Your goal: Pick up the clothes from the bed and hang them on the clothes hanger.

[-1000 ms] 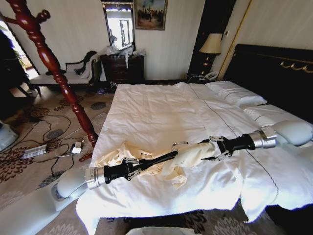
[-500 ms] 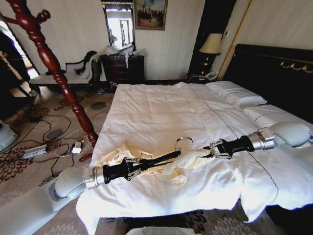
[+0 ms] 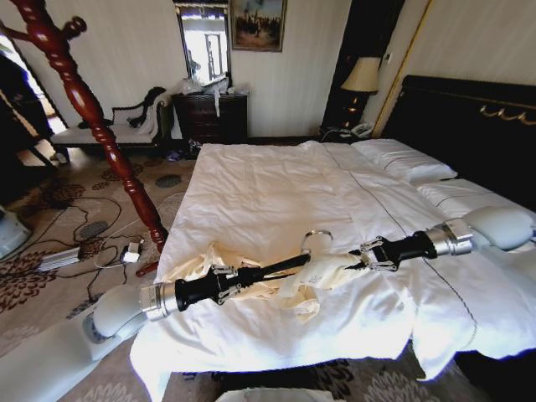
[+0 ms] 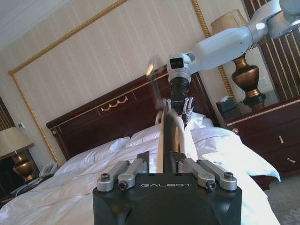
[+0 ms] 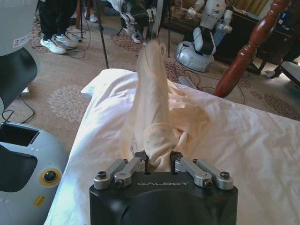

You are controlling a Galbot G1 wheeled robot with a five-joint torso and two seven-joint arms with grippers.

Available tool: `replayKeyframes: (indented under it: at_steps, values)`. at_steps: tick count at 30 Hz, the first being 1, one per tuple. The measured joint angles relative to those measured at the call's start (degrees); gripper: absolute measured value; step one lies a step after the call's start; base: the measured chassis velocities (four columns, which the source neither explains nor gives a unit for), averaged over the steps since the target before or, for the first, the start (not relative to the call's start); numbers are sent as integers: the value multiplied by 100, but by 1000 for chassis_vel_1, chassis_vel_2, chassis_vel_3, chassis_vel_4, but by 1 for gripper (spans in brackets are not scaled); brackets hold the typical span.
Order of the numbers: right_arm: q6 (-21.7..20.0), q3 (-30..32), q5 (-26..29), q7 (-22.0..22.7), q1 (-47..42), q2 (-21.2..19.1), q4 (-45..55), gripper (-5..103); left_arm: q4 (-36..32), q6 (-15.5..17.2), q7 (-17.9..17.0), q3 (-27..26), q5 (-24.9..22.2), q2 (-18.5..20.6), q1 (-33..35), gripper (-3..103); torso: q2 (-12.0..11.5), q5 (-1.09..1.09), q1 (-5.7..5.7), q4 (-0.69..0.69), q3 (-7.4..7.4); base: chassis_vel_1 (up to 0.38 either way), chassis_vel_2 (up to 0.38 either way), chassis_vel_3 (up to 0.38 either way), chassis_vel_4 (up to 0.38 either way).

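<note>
Basically, layout now:

clothes [image 3: 331,272]: cream garment, wrinkled; one end drawn over the hanger's far arm, the rest bunched on the sheet toward the left arm, near the foot edge of the bed [image 3: 268,193].

clothes hanger [image 3: 272,268]: black bar lying low over the bed, long axis running left-right btw the two grippers; silver hook [image 3: 314,239] sticks up near its middle.

left gripper [image 3: 230,280]: fingers clamped on the hanger's near end; in the left wrist view the bar runs straight out from btw the fingers toward the other arm.

right gripper [image 3: 364,255]: fingers closed on a pinch of the cream fabric at the hanger's far end; right wrist view shows cloth pulled taut from its fingertips toward the left arm.

key relation: grippers face each other along the hanger axis, cloth spans the gap; right is nearer the sleeved end, left nearer the loose bunch.

judgement: draping prob only half done, bunched part not yet on the hanger.
</note>
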Motion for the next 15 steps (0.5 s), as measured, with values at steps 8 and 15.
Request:
replayKeyframes:
  at_steps: [8,15]
  values:
    - [62,27,-193,-130,-31,103,-94,14,-97,-51,-54,-112,-9,-48,21,57,0,-1,0,0,0,0,0,0,0]
    - [83,52,-460,-300,-101,243,-125,1,-56,-76,-116,-229,-69,-145,20,85,0,-1,0,0,0,0,0,0,0]
